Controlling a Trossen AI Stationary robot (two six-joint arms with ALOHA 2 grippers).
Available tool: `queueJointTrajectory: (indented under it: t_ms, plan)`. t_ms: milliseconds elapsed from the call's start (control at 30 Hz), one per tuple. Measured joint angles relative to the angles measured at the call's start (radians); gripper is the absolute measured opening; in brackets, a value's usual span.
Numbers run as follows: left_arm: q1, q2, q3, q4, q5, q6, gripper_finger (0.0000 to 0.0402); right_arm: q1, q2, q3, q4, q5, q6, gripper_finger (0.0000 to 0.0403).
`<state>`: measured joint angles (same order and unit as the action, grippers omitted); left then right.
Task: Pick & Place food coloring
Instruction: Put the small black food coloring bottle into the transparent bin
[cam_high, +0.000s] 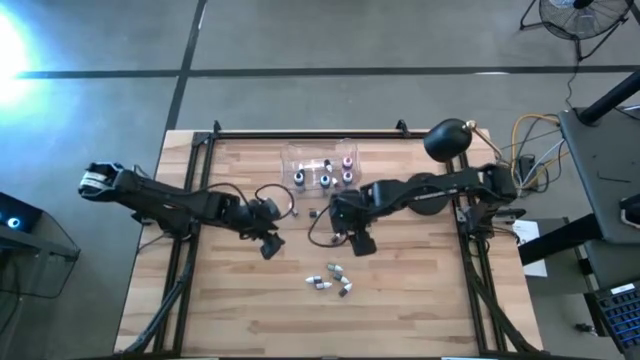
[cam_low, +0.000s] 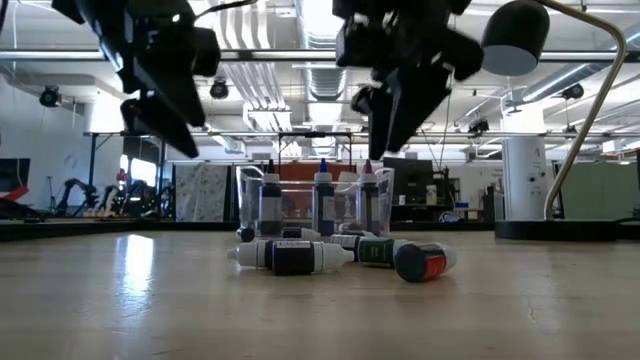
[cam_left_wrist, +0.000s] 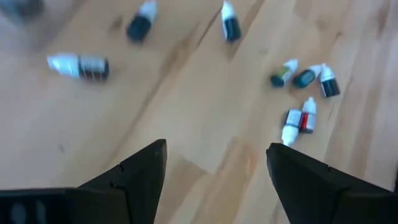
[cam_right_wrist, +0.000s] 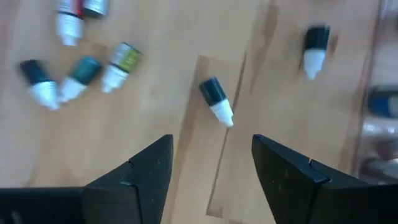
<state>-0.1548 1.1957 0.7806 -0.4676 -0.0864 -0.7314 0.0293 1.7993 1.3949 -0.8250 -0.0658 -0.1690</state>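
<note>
Several small food coloring bottles (cam_high: 331, 279) lie on their sides in a loose cluster on the wooden table, seen up close in the low view (cam_low: 300, 257). More bottles stand upright inside a clear plastic box (cam_high: 320, 165) at the far middle. My left gripper (cam_left_wrist: 214, 149) hovers open above bare wood, left of the cluster (cam_left_wrist: 305, 93). My right gripper (cam_right_wrist: 211, 140) hovers open, pointing down, just short of a single dark bottle with a white tip (cam_right_wrist: 216, 99). Another lone bottle (cam_right_wrist: 315, 46) lies nearer the box. Both grippers hang clear of the table (cam_low: 160, 100), (cam_low: 400, 100).
A black round-headed lamp (cam_high: 447, 140) on a curved stem stands at the far right, its base (cam_low: 565, 228) on the table. Cables (cam_high: 530, 150) hang by the right edge. Bare wood (cam_high: 250, 310) stretches along the near side.
</note>
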Motion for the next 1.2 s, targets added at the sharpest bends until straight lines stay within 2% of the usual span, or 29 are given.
queueJointTrajectory:
  t_ms: [133,200,400,567,700,967,1200]
  plan:
    - [-0.05,-0.001,-0.022,-0.002,-0.006,-0.089,0.0245,0.001,0.063,-0.006,0.011,0.018,0.017,0.019]
    - [-0.08,-0.001,-0.027,0.0,-0.03,-0.116,0.0231,0.003,0.083,-0.002,0.017,0.017,0.015,0.0175]
    - [-0.129,-0.002,-0.035,-0.009,-0.084,-0.166,0.0138,0.006,0.13,0.001,0.03,0.003,-0.025,0.0142]
    - [-0.137,-0.002,-0.035,-0.012,-0.138,-0.18,0.0088,0.008,0.167,-0.008,0.107,0.005,-0.063,0.0146]
    - [-0.14,-0.002,-0.039,-0.012,-0.14,-0.196,0.0081,0.012,0.181,-0.006,0.145,0.098,-0.141,0.0166]
    - [-0.161,-0.002,-0.071,-0.016,-0.14,-0.24,0.0081,0.013,0.18,-0.021,0.136,0.084,-0.209,0.0204]
    - [-0.164,-0.002,-0.071,-0.012,-0.14,-0.24,0.0081,0.013,0.21,-0.046,0.189,0.054,-0.213,0.0204]
